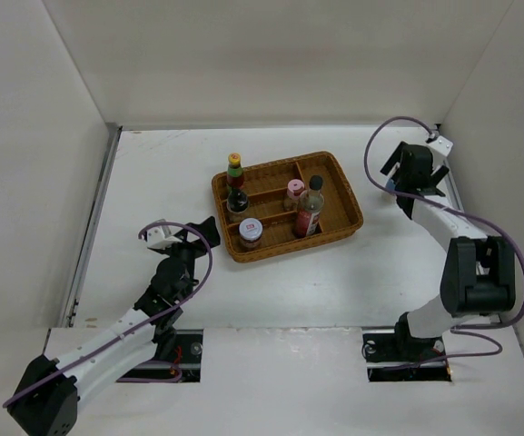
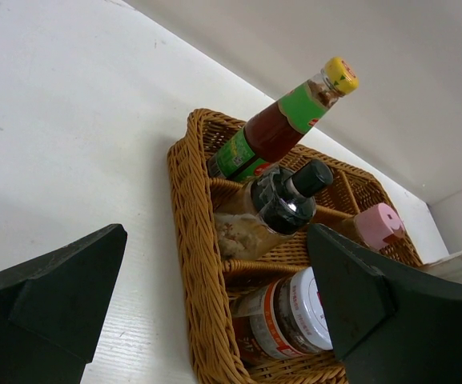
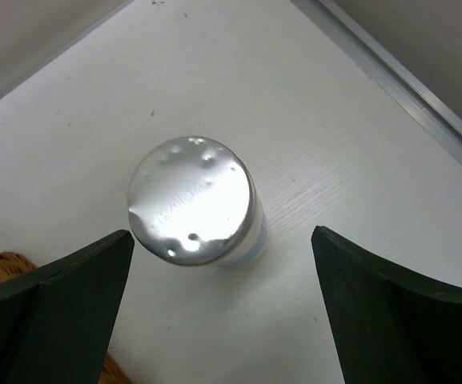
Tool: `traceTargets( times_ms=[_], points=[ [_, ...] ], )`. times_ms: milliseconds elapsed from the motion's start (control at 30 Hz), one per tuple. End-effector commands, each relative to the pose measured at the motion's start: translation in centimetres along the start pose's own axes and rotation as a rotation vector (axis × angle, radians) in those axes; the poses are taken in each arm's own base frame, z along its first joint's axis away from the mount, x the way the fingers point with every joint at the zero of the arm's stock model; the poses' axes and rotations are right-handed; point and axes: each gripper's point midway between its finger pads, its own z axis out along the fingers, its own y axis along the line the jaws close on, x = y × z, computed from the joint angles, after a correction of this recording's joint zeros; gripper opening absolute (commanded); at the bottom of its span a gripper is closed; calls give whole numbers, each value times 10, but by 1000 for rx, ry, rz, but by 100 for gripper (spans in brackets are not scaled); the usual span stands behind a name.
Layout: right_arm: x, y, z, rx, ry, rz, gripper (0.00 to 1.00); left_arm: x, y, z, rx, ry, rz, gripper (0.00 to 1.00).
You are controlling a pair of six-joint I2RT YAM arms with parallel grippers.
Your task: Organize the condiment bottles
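A brown wicker divided tray [image 1: 284, 162] sits on the white surface [image 1: 153, 182], and five of the six condiment bottles stand inside it. The dark bottle with a yellow cap and green label [image 1: 235, 186] is upright at the tray's far-left corner. The short jar with a red-and-white lid [image 1: 250, 233] is at the tray's near-left corner. The small pink-lidded jar [image 1: 294, 193] stands around the tray's middle. Just beside it, toward the tray's right half, is the tall dark bottle with a red label and black cap [image 1: 310, 209].

The sixth, a white shaker with a blue label and shiny grey cap [image 3: 192, 200], stands upright on the surface outside the tray, off its right side. A scrap of wicker shows at the lower-left edge of the right wrist view.

The right arm's black fingers [image 3: 54, 304] are spread wide on either side of the shaker, apart from it and holding nothing.

The left arm's black fingers [image 2: 54, 296] are also spread wide and empty. They sit on the tray's left side, near its near-left corner and facing the wicker wall, with the red-and-white-lidded jar the closest bottle to them.
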Motion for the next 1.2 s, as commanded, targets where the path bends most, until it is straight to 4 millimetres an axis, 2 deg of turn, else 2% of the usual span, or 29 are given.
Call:
traceTargets(
  times_ms=[0,167,200,300,367,433,567,667,800,1000,1167],
  points=[
    [-41,27,11,-74,-70,39,100,-1,-2,1,11,-9,-23,100],
    [-31,30,36,-55,-39,9,100,-3,-3,0,13,-14,-27,100],
    [-29,30,38,-52,-36,6,95,-2,-2,1,9,-13,-25,100],
    [-28,29,40,-50,-39,2,68,0,-1,2,5,-5,-17,100],
    [-30,28,32,-55,-47,11,58,-1,-1,2,7,-8,-20,100],
    [-43,21,16,-54,-87,32,51,-1,0,2,2,-11,-20,100],
    [-67,33,-45,-150,-192,68,50,2,0,3,-1,0,-16,100],
    [-61,56,-90,-279,-198,64,50,1,0,2,2,-6,-22,100],
    [-40,86,-131,-424,-171,52,50,3,1,3,0,2,-22,100],
    [-12,116,-161,-547,-105,43,50,2,5,4,-13,-2,-23,100],
    [27,125,-155,-550,-26,-4,51,-2,5,4,-9,-14,-34,100]
  ],
)
